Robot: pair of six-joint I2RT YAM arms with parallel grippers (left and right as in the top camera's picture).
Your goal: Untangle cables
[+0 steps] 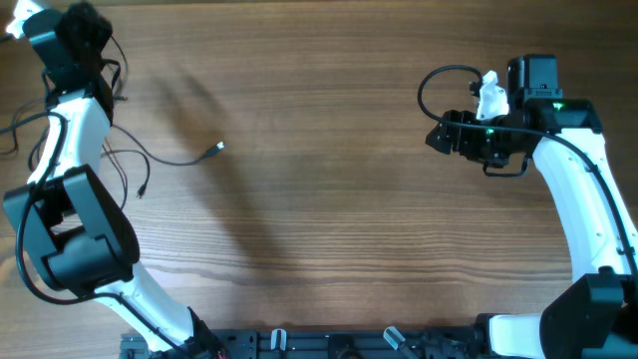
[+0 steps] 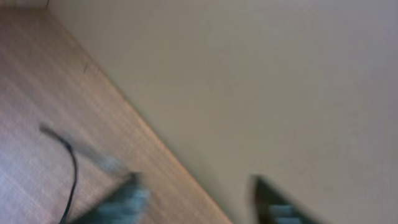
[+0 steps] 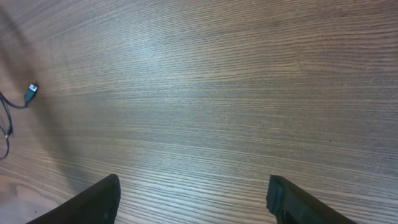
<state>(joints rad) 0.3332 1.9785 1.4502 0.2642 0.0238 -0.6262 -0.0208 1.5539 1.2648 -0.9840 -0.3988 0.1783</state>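
The cables [image 1: 150,155] are thin black wires spread in loose loops at the table's left side. One silvery plug [image 1: 218,148] points toward the middle, and a second wire end [image 1: 145,189] lies below it. My left gripper [image 1: 78,30] is at the far left corner, beyond the wires. Its blurred wrist view shows the fingers [image 2: 199,202] wide apart, with a thin wire [image 2: 71,174] on the wood to their left. My right gripper [image 1: 436,137] is open and empty at the right, far from the wires. The right wrist view shows its fingers [image 3: 193,199] apart and the plug [image 3: 31,91] far left.
The left wrist view shows the table's edge [image 2: 155,140] running diagonally with a plain beige surface beyond it. A thicker black arm cable [image 1: 431,82] loops beside the right wrist. The arm bases stand at the front edge.
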